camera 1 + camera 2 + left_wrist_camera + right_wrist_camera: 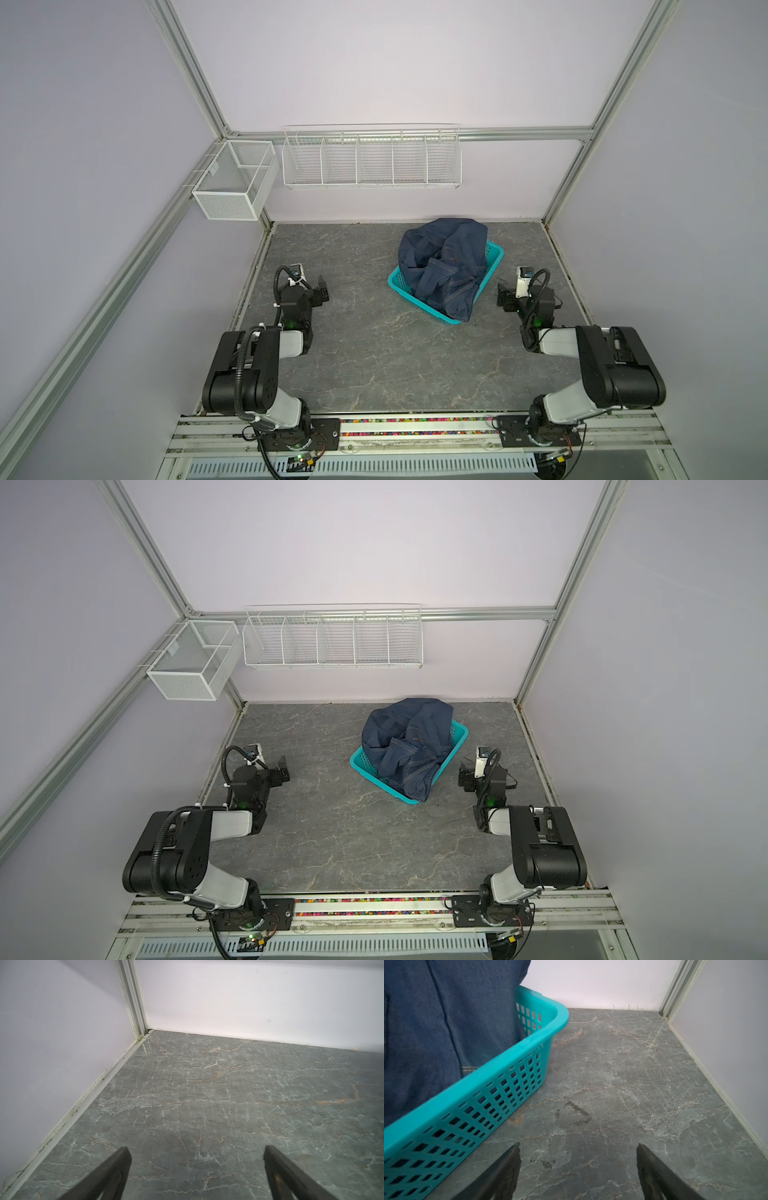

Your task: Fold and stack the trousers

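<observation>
The trousers (444,266) (409,746) are dark navy denim, crumpled in a heap inside a teal basket (495,254) (460,732) at the table's back middle; a part of them hangs over the basket's near corner. The right wrist view shows the denim of the trousers (436,1022) above the basket wall (488,1093). My left gripper (322,287) (284,767) (195,1152) is open over bare table at the left, well apart from the basket. Just right of the basket, my right gripper (502,296) (463,776) (578,1149) stands open and empty.
The table (374,353) is grey marble-patterned, walled on the left, back and right. A white mesh bin (235,180) hangs on the left wall and a white wire rack (372,160) on the back wall above the table. Dark smudges (577,1112) mark the table near the right gripper.
</observation>
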